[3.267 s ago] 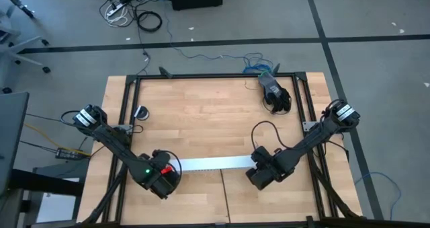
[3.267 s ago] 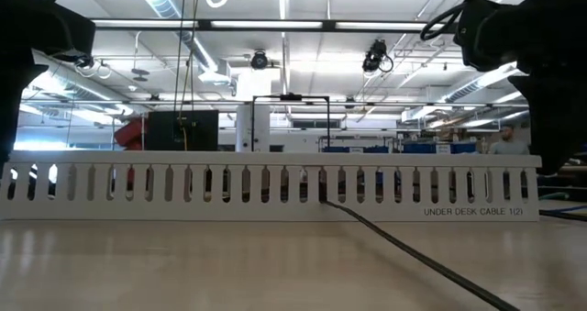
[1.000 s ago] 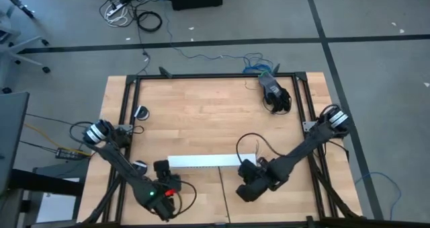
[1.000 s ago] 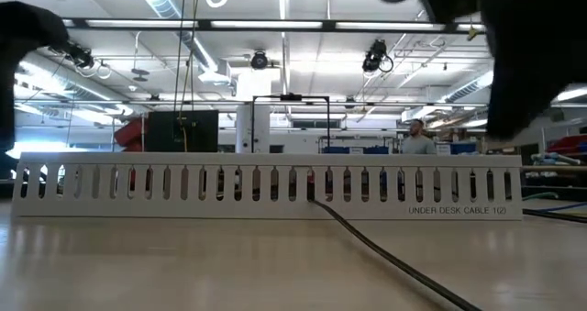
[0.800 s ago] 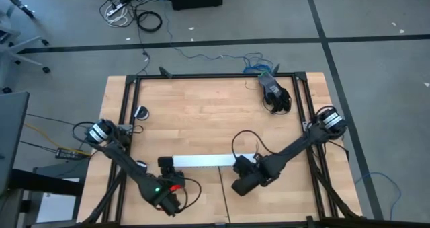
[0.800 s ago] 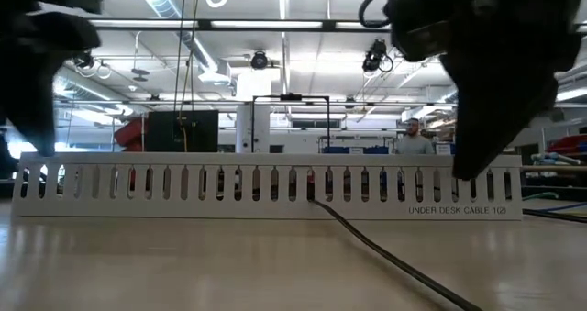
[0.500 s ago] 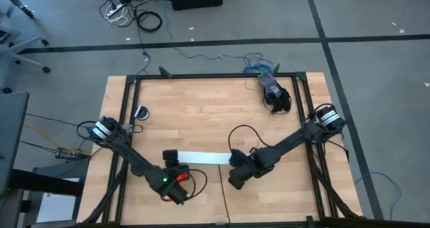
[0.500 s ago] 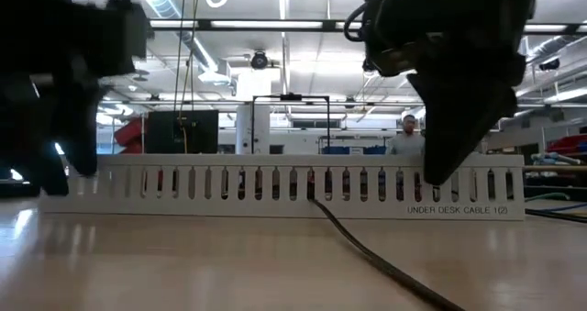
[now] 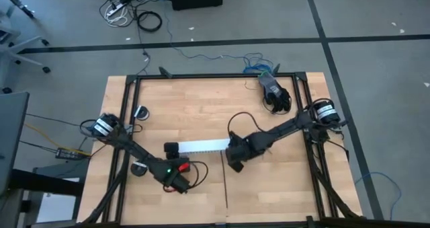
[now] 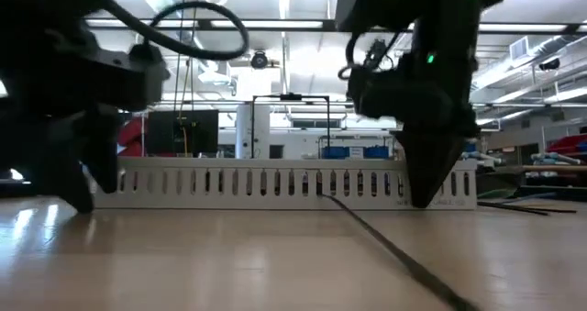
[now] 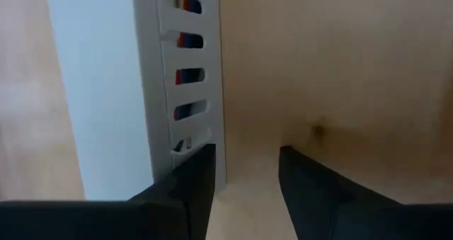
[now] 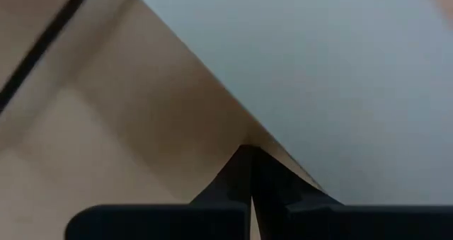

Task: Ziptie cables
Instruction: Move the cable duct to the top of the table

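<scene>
— Looking down from above, where do the arms stand?

— Both reach in toward the white slotted channel (image 9: 201,146) lying across the middle of the wooden table (image 9: 201,107). The left gripper (image 9: 172,149) is at the channel's left end, the right gripper (image 9: 235,162) at its right end, on the near side.

— What are the left gripper's fingers doing?

— They stand parted with a clear gap. In the left wrist view one finger (image 11: 185,185) lies against the channel's slotted wall at its end, the other over bare wood. Nothing sits between them.

— And the right one?

— Clenched. Its two fingers (image 12: 248,176) meet in a point with their tip right at the channel's edge, holding nothing.

— Where are the cables?

— Inside the channel. Bits of blue, red and dark wire, the cables (image 11: 185,58), show through the slots in the left wrist view.

— The ziptie?

— The ziptie (image 10: 385,247), a thin black strip, comes out of a slot near the channel's middle in the low view and runs across the wood toward the camera. Neither gripper touches it.
</scene>
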